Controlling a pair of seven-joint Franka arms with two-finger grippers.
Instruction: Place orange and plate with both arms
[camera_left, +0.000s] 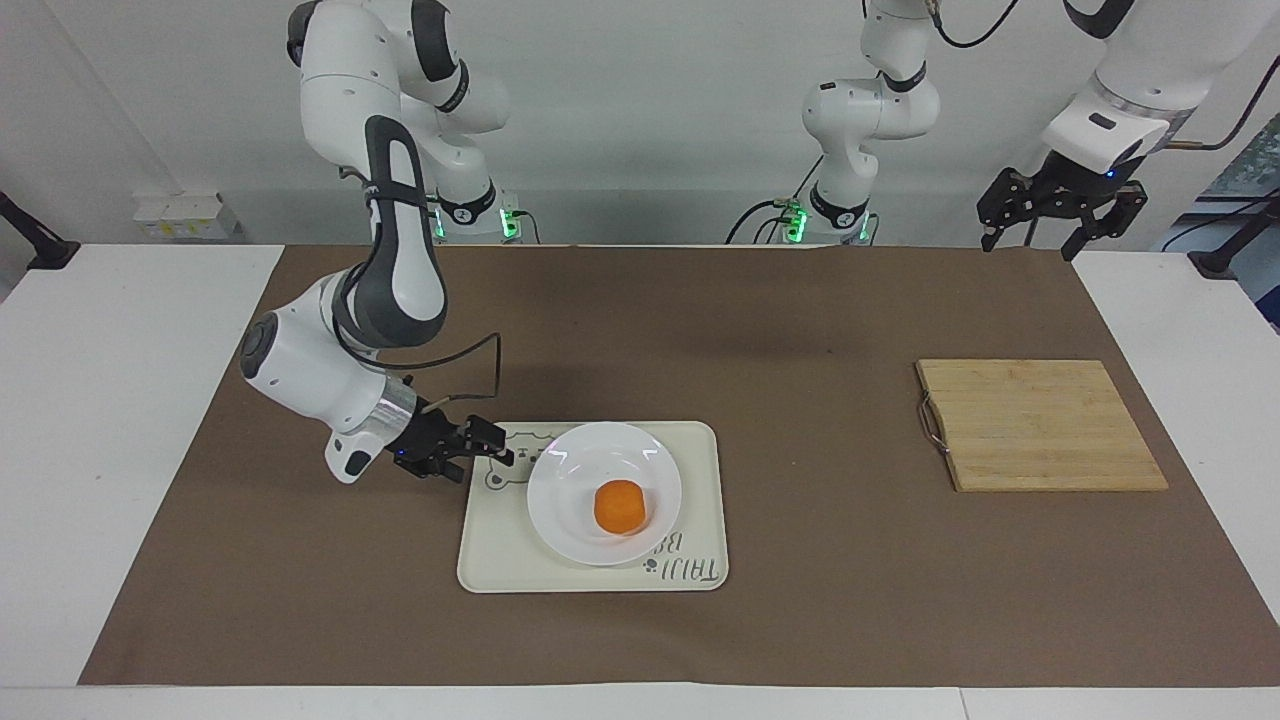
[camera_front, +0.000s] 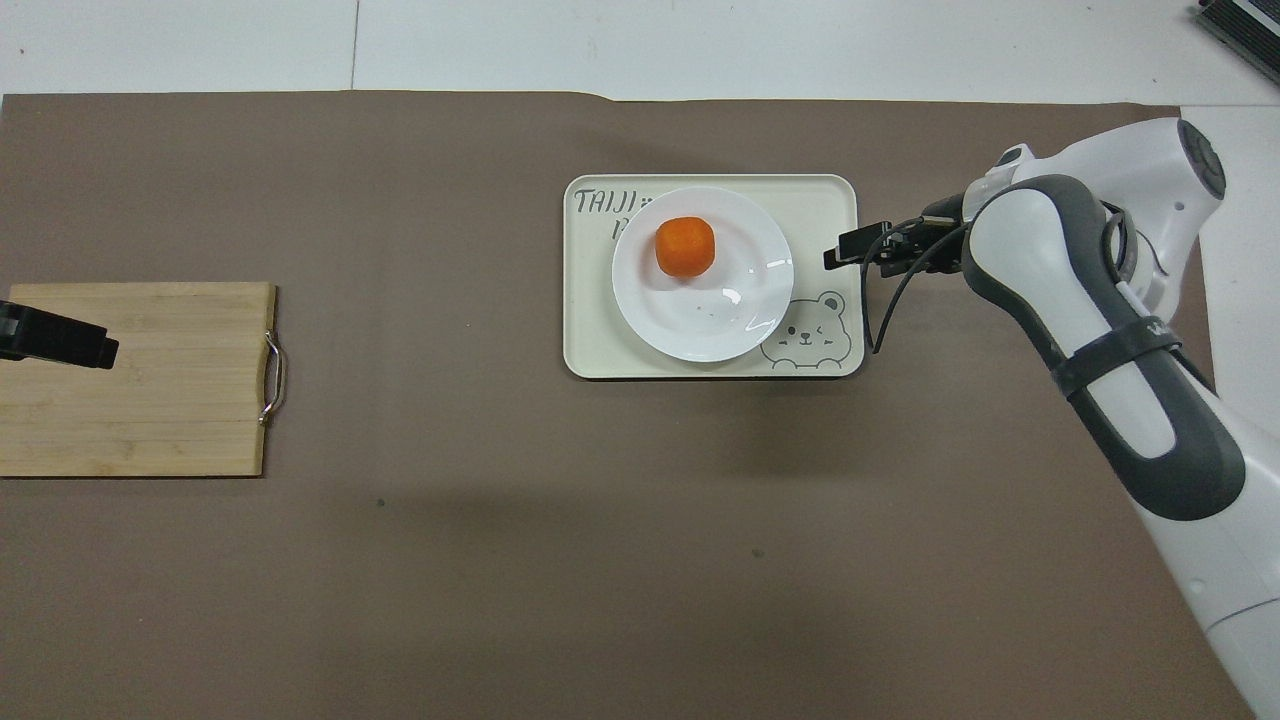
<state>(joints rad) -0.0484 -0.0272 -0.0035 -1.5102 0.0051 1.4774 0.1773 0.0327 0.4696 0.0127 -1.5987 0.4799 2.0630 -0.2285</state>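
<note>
Both jaws gape empty: right gripper (camera_left: 497, 452) just beside the plate (camera_left: 570, 525), left gripper (camera_left: 1062, 218) waiting well apart.

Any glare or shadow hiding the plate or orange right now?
Facing view: small highlights on the plate rim, orange fully readable. Overhead view: two glints on the plate near the bear drawing, a soft shadow on the brown mat nearer the robots than the tray; nothing hidden.

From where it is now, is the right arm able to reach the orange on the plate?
Probably yes. The right pincer hangs over the tray's edge, beside the plate. The orange lies uncovered on the plate, and nothing stands between them.
</note>
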